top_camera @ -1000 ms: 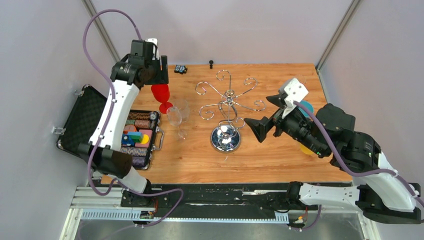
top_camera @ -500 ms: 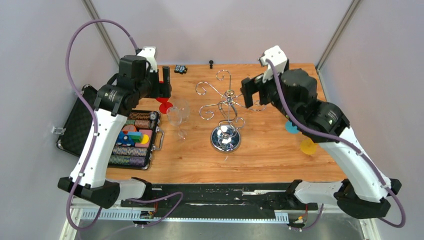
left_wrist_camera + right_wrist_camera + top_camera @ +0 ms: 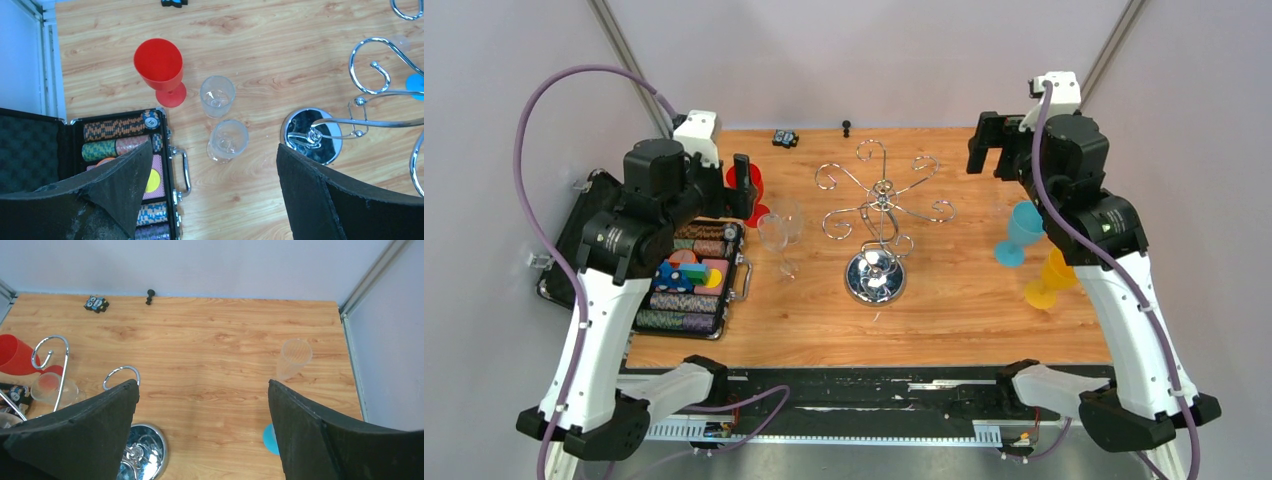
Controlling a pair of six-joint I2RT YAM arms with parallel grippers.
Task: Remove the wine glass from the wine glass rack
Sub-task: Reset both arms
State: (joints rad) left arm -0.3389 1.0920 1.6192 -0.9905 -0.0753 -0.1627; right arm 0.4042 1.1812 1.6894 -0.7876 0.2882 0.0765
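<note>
The chrome wine glass rack (image 3: pixel 881 207) stands mid-table on its round mirrored base (image 3: pixel 311 135), and I see nothing hanging from its hook arms (image 3: pixel 50 347). A red wine glass (image 3: pixel 159 62) stands upright on the table left of the rack, free of both grippers; the top view shows its foot (image 3: pixel 758 213). My left gripper (image 3: pixel 214 149) hovers high above the table, open and empty, near that glass (image 3: pixel 736 188). My right gripper (image 3: pixel 202 385) is open and empty too, raised over the table's back right (image 3: pixel 992 148).
Two clear glasses (image 3: pixel 217 95) (image 3: pixel 228 140) stand between the red glass and the rack. An open case of poker chips (image 3: pixel 694 280) lies at the left edge. A blue glass (image 3: pixel 1024 225), a yellow glass (image 3: pixel 1054 275) and a clear one (image 3: pixel 295 355) stand at the right.
The left gripper opened wider and drew up and back, leaving the red glass standing. The right arm swung from the rack to the back right, uncovering the blue and yellow glasses.
</note>
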